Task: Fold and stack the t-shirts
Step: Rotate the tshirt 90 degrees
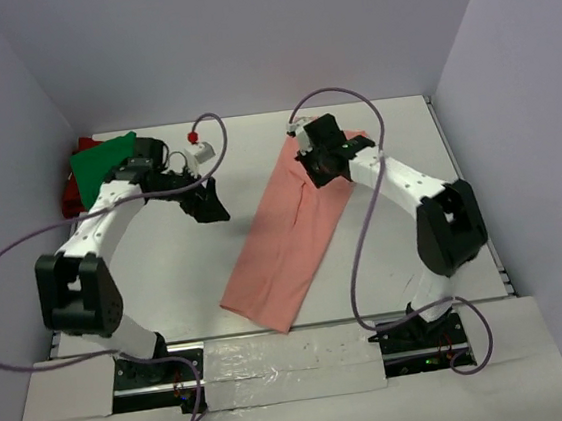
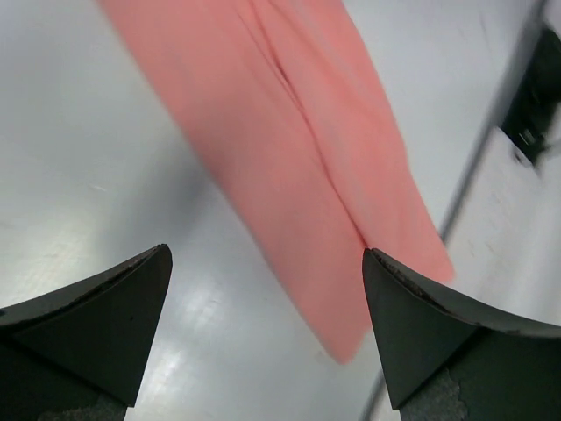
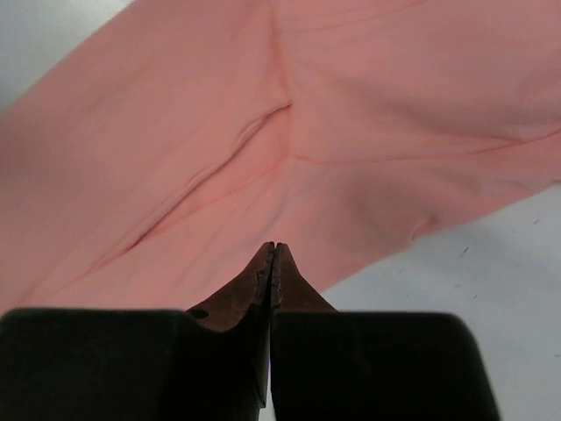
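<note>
Above the white counter (image 1: 168, 283), holding left pincer (image 2: 266, 253) released; poising right pincer (image 3: 273, 248) clenched over the long salmon-pink cloth t-shirt (image 1: 284, 240).

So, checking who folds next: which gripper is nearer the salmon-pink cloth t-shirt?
Right. The right gripper hangs shut over the far end of the salmon-pink cloth t-shirt; the left gripper is open over the table beside it.

White table (image 1: 167, 273) enclosed by plain pale lavender walls (image 1: 242, 34).
</note>
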You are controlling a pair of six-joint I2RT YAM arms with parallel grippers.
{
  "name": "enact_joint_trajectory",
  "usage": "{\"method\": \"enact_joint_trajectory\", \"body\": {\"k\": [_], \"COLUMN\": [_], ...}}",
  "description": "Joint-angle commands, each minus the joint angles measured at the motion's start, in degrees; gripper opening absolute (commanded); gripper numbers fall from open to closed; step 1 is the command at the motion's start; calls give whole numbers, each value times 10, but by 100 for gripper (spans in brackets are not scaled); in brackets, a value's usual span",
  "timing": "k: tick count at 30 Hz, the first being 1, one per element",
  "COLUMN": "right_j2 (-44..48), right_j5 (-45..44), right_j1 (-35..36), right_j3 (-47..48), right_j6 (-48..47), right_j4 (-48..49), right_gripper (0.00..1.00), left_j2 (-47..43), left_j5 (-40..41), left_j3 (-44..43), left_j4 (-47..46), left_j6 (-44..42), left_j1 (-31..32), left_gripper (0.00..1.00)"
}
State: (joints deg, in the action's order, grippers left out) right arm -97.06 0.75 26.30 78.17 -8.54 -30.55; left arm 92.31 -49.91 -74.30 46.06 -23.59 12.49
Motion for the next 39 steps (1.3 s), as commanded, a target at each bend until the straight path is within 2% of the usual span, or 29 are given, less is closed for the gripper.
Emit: {"method": "enact_joint_trajectory", "body": {"k": [1,3,8,15,18,22,26,31,39], "right_j2": [-68,-124,-225,-378,-436,-474,-509,-577,-554], "right_j5": [-96,-106,-108,18,85,173,302,363,462], "right_j1": [-19,-42,-71,-97,-100,-100,-97,-63,10], "right_j3": [85,136,232,432,489,501,519,612,611], "right_j6": [48,75,112,171,191,207,216,192,136], "right_j4": [15,5,-50,-187,-236,-255,-261,-309,-235], "right_gripper": [0,0,0,0,0,0,0,0,0], "left_j2": [-122,-160,-231,-286,-300,-304,-304,-311,-326], "left_j5": [81,126,197,210,213,211,209,198,177], "left_j3": [57,106,153,177,168,152,144,136,141], "left_j4": [-201,-276,-311,-314,-300,-280,-271,-255,-245], "left_j6": [130,162,179,176,168,161,162,158,156], "left_j1": [-14,-17,-26,-54,-61,-67,-73,-78,-95], "left_gripper": [99,99,99,99,99,99,99,99,99]}}
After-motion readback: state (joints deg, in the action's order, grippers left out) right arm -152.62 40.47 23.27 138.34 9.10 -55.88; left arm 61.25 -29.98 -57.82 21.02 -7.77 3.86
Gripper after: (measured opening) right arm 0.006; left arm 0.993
